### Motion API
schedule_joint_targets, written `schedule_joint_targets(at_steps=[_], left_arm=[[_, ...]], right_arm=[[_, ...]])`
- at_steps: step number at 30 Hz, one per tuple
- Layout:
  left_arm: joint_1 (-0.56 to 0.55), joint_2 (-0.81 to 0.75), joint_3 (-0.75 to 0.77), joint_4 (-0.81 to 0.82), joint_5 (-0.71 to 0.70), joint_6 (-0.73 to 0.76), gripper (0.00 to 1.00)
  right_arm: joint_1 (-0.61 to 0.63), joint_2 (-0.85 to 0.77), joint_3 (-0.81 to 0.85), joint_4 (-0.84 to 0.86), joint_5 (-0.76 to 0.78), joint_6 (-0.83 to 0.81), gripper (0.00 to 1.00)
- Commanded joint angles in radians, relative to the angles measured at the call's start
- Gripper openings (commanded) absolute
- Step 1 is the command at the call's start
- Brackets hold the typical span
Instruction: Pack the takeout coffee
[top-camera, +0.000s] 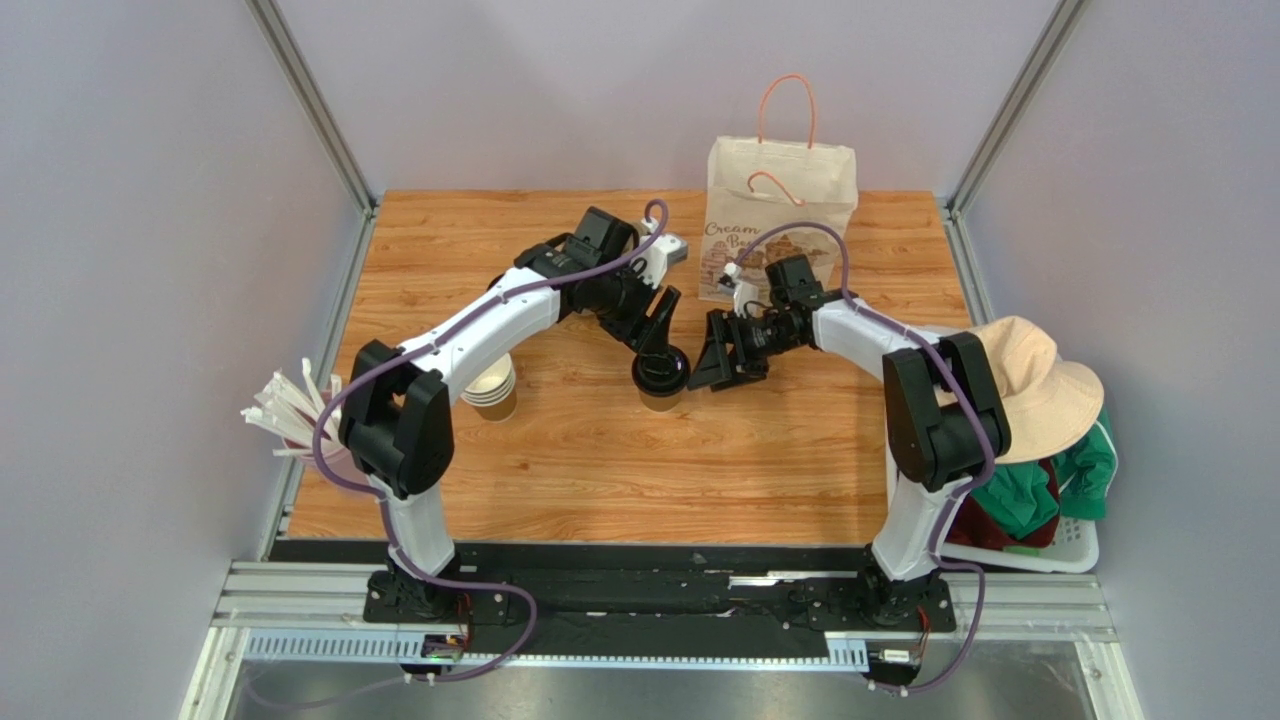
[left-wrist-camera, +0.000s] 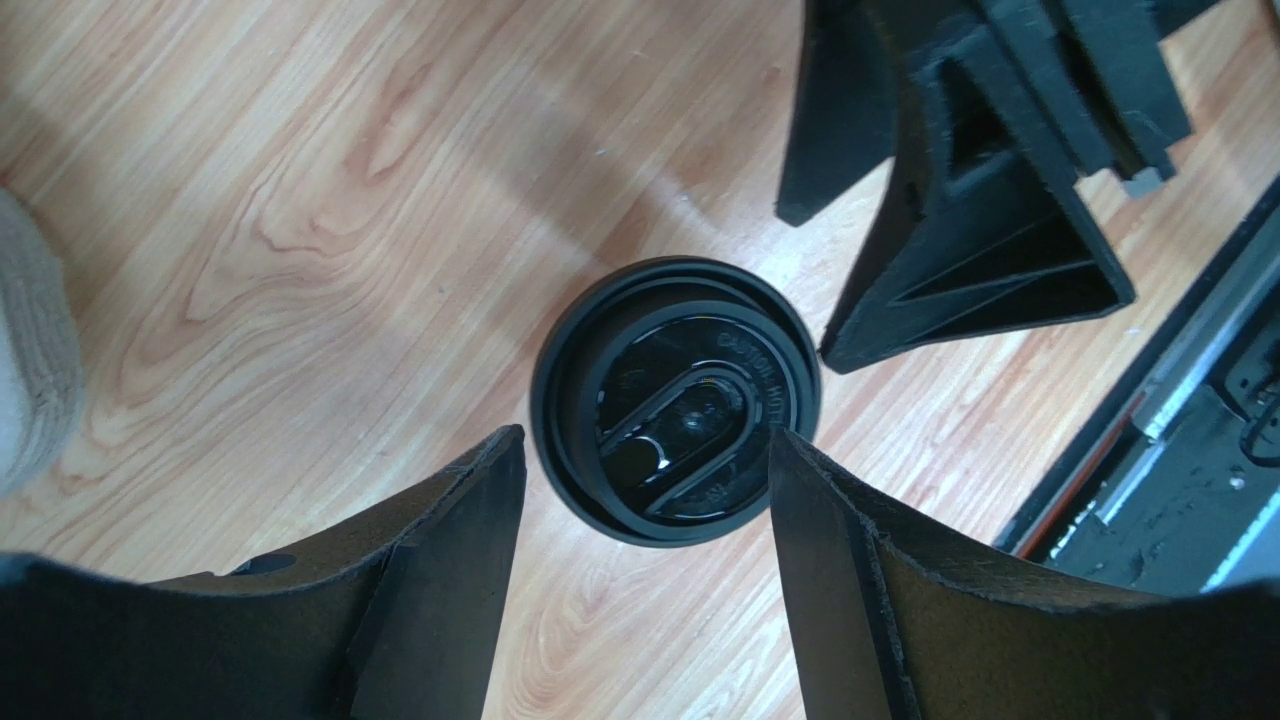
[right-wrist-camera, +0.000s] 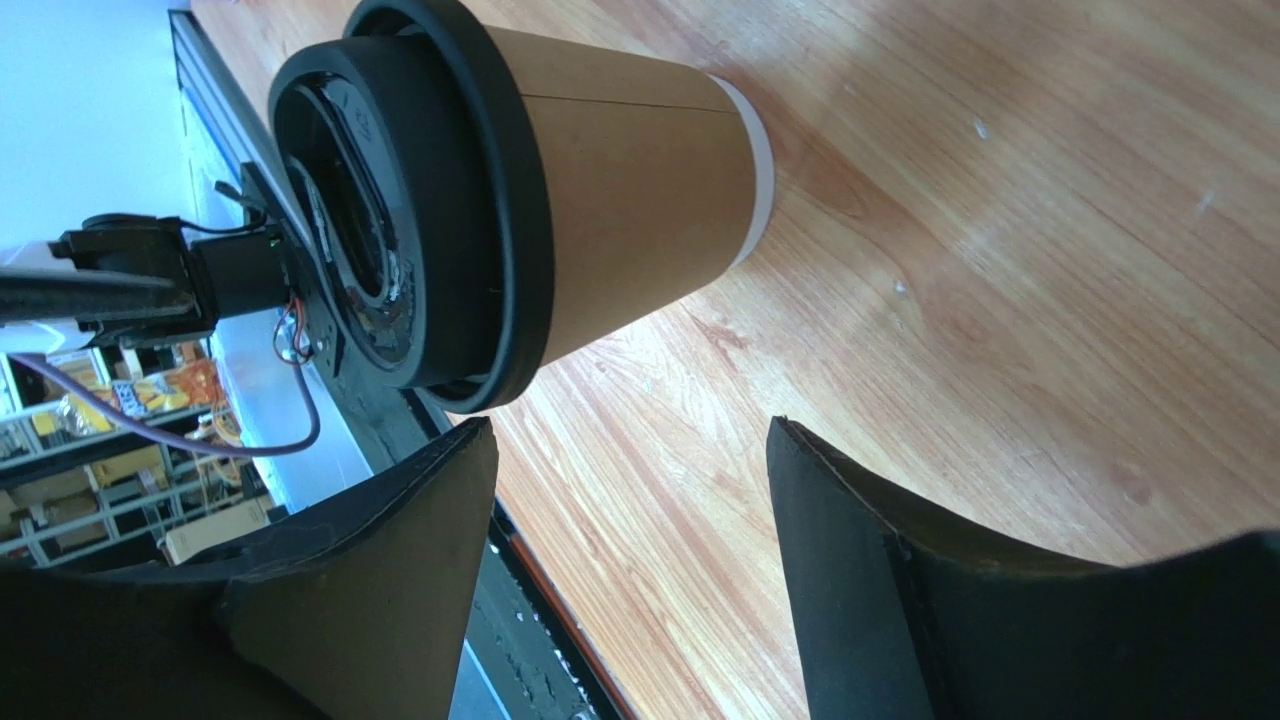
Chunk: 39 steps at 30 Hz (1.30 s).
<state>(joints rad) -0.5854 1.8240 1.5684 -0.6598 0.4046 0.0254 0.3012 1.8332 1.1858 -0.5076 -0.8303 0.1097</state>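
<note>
The takeout coffee is a kraft-brown paper cup with a black sip lid, standing upright mid-table. In the left wrist view its lid shows from straight above. My left gripper hangs over it, open, its fingertips level with the lid's two sides and not closed on it. The right wrist view has the cup side-on, just beyond my right gripper, which is open with only bare table between its fingers. In the top view my right gripper is close on the cup's right.
A paper carry bag with orange handles stands at the table's far edge. A stack of lidless cups sits under the left arm. White straws lie off the left edge. A tan hat tops a basket at the right.
</note>
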Motion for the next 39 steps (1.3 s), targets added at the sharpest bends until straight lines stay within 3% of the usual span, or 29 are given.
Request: schedule_joint_targets(at_steps=[1, 13, 22, 39], left_arm=[[-0.002, 0.017, -0.011, 0.029, -0.033, 0.024, 0.7], [-0.025, 0.032, -0.047, 0.032, -0.087, 0.047, 0.69], [-0.03, 0.043, -0.054, 0.025, -0.107, 0.053, 0.7], [-0.037, 0.07, -0.076, 0.005, -0.125, 0.067, 0.69]], right_arm=[[0.007, -0.072, -0.025, 0.121, 0.042, 0.076, 0.69], [0.009, -0.084, -0.043, 0.175, 0.03, 0.134, 0.67], [0.018, -0.072, -0.058, 0.193, 0.123, 0.145, 0.63], [0.087, -0.06, -0.066, 0.118, 0.444, 0.111, 0.63]])
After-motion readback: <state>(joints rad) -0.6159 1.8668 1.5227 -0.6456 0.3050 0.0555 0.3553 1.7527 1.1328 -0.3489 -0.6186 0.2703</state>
